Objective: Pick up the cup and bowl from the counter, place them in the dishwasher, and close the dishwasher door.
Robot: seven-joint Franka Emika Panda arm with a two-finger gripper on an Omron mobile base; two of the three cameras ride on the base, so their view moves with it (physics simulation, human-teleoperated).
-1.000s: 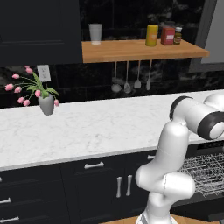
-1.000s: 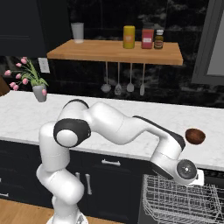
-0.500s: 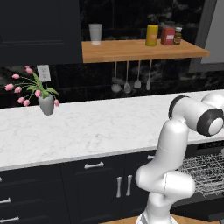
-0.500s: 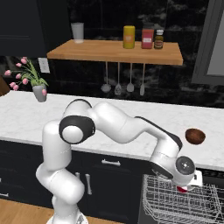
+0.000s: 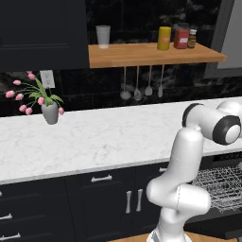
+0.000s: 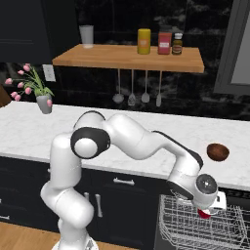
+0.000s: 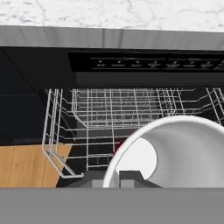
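Three cameras, one kitchen run

Both base views look forward and down from behind the arm, left and right, sharing the tabletop [image 5: 94, 137] and shelf [image 6: 127, 56]; the hand view looks closely into the dishwasher [image 7: 131, 109].

You've got a counter [image 5: 104, 137] of smooth white marble-look stone with faint grey veins. Rack [image 7: 118, 113] is thin grey metal wire, dishwasher [image 7: 144, 65] matt black. Cup [image 7: 183, 153] looks smooth, white inside. Bowl [image 6: 218, 152] glossy brown. Shelf [image 5: 151, 53] and floor [image 7: 26, 164] are wood.
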